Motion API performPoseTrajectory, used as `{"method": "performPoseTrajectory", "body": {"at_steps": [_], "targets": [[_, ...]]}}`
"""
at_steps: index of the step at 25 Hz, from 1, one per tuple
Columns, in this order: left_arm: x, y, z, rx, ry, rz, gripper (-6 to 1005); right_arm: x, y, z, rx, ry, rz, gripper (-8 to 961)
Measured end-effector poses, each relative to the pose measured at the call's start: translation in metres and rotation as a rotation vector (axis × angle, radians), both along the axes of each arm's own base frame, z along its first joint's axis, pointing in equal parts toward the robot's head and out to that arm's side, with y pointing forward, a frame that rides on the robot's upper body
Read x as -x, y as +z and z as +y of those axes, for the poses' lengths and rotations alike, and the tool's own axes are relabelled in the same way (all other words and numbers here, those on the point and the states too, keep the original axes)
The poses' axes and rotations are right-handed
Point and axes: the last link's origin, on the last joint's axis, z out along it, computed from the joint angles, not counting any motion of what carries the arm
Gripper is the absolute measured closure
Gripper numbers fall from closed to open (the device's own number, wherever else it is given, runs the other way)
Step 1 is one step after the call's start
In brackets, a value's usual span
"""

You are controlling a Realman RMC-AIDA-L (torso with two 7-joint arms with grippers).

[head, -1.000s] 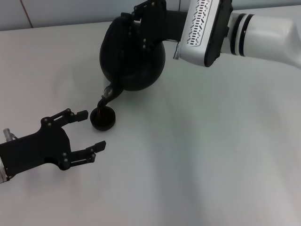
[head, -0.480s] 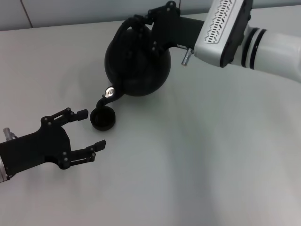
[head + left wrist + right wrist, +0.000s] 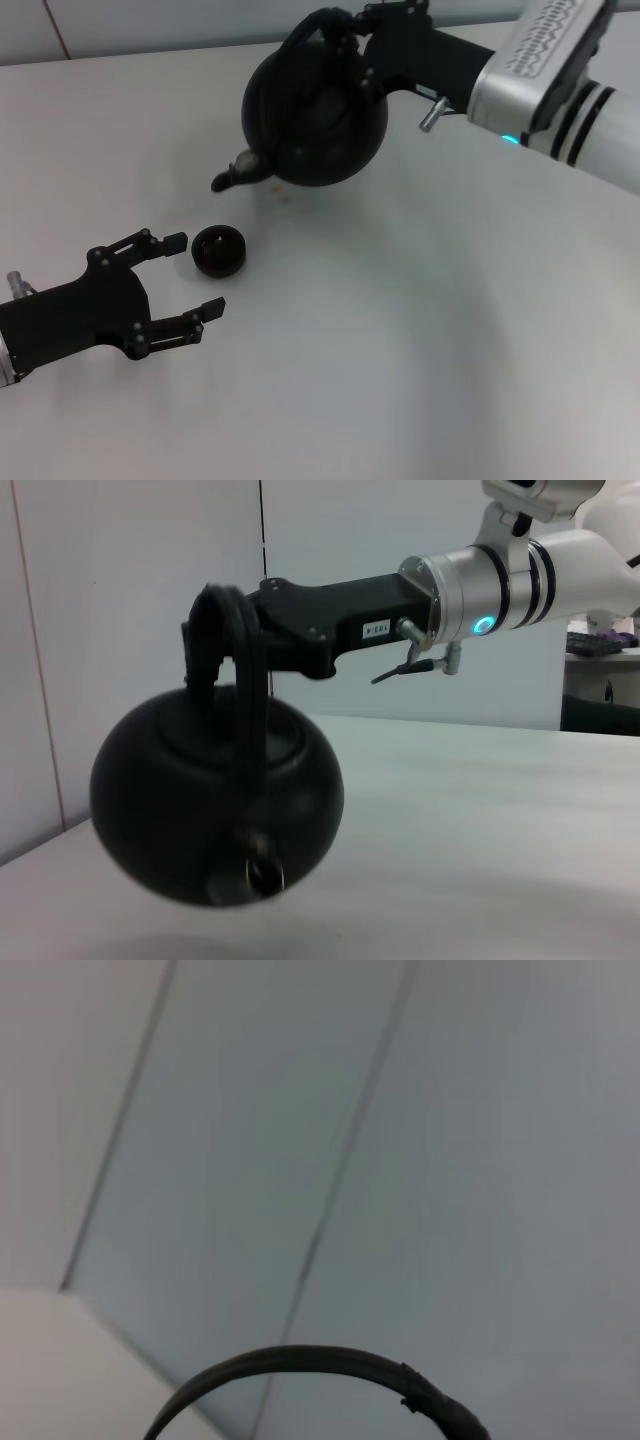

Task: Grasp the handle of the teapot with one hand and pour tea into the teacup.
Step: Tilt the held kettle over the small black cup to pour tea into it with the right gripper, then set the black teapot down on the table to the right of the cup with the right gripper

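Now the teapot (image 3: 315, 115) has swung upright, spout off the teacup (image 3: 219, 250).

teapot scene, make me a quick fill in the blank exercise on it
1. The right claw holds the teapot by its ____.
2. The teapot is ____ the table, not resting on it.
3. The teacup stands on the table near the open ____ claw.
4. The teapot's spout points toward the robot's ____ side.

Missing words: handle; above; left; left

Handle (image 3: 330, 1362) arc vs pale wall (image 3: 300, 1110).
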Motion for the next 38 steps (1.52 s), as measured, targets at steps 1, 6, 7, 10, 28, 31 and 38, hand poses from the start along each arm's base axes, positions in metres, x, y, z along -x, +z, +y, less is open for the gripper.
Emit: {"method": "performPoseTrajectory", "body": {"at_steps": [1,6,7,10,28,31,38], "targets": [[0.0,0.0,0.0,0.0,0.0,0.0,140,-0.003,0.003,-0.001,-0.007,-0.017,0.032,863],[0.0,0.0,0.0,0.001,-0.001,-0.001,140,-0.024,0.016,-0.004,-0.048,-0.116,0.175,864],[0.0,0.0,0.0,0.001,-0.001,-0.001,140,-0.027,0.018,-0.005,-0.055,-0.132,0.2,864],[0.0,0.0,0.0,0.002,-0.002,0.0,140,-0.037,0.022,-0.009,-0.075,-0.176,0.265,864],[-0.003,0.0,0.002,-0.001,-0.023,0.003,140,-0.082,0.007,-0.025,-0.02,-0.424,0.402,864],[-0.003,0.0,0.001,0.001,-0.024,0.001,140,-0.085,0.006,-0.026,-0.011,-0.444,0.412,864],[-0.002,-0.001,0.0,0.002,-0.023,0.002,140,-0.094,0.002,-0.031,0.0,-0.481,0.413,863]]}}
